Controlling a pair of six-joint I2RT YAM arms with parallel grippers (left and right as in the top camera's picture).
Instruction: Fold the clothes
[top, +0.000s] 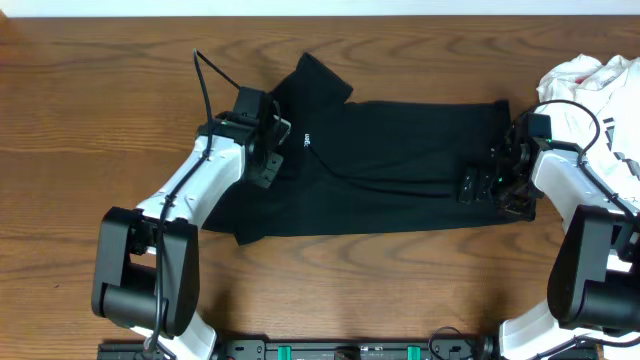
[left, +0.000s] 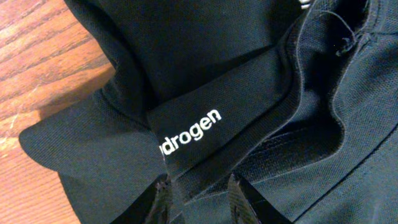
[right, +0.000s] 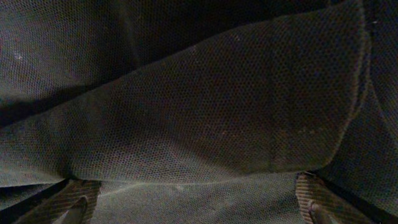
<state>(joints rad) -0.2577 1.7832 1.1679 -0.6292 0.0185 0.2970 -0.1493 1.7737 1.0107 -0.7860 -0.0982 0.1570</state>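
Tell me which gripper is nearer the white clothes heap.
Right. The right gripper sits at one end of the black shirt, close beside the white clothes heap; the left gripper is at the shirt's collar end, much farther away.

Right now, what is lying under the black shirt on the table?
Only the wooden table shows around the black shirt, which lies spread on it. The fabric covers everything beneath, so anything else there cannot be seen.
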